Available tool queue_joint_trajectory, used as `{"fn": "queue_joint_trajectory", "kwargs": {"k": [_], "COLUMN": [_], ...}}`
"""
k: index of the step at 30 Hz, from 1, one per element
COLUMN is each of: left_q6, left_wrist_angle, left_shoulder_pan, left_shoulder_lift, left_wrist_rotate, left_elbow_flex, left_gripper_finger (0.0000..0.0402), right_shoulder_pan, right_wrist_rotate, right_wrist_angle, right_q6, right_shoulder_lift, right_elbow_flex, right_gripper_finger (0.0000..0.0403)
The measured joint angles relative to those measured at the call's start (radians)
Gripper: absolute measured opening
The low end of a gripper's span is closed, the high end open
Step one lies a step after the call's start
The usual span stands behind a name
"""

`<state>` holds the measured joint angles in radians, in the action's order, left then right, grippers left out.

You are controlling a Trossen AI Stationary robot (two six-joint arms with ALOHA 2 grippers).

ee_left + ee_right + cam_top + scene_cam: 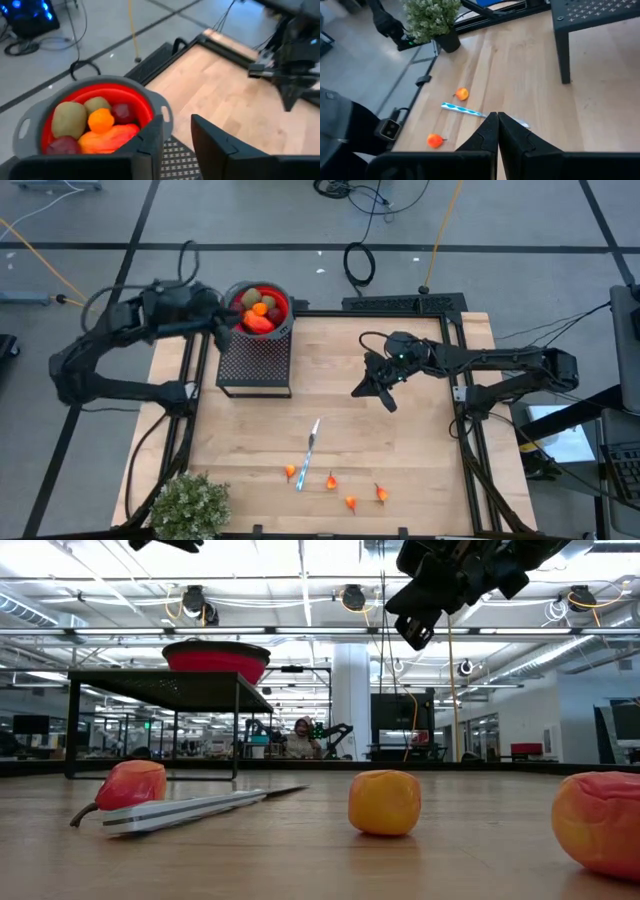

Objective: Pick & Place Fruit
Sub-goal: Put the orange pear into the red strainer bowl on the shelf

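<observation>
Overhead: wooden desk (400, 480) w/ two dark arms. At abt 11 o'clock a red bowl (262, 310) in a grey rim sits on a black perforated stand (255, 360). In the bowl: an elongated orange-red fruit (258, 324), an orange ball (259, 308), olive-brown ovals (69, 118) and dark-red balls (122, 113). The left pincer (224, 326) hangs at the bowl's 9 o'clock edge, just beside the fruit; fingers a little apart, nothing between them. The right pincer (374, 392) hovers over mid-desk, at abt 1 o'clock from centre, fingers pressed together, empty, well apart from all fruit. Four tiny red-orange bits (331, 482) lie near the desk's 6 o'clock edge, around a knife (308, 452). A bushy plant (188, 505) stands at 7 o'clock.
</observation>
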<state>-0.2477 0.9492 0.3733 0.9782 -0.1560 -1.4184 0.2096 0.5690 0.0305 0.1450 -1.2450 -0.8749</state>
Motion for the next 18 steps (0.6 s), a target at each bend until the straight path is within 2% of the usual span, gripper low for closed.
{"fn": "queue_joint_trajectory", "kwargs": {"k": [7,18], "left_q6": [-0.051,-0.044], "left_wrist_angle": [-0.142,-0.383], "left_shoulder_pan": [-0.121,-0.298], "left_shoulder_lift": [-0.163,-0.328], "left_wrist_rotate": [-0.005,-0.062], "left_elbow_flex": [0.199,0.470], "left_gripper_finger": [0.0067,0.0015], "right_shoulder_pan": [-0.047,-0.147], "right_wrist_rotate": [-0.055,-0.236], "right_wrist_angle": [0.014,0.110], "right_q6": [-0.029,-0.031], "right_shoulder_lift": [0.050,0.153], "right_elbow_flex": [0.000,0.000], "right_gripper_finger": [0.0000,0.0000]}}
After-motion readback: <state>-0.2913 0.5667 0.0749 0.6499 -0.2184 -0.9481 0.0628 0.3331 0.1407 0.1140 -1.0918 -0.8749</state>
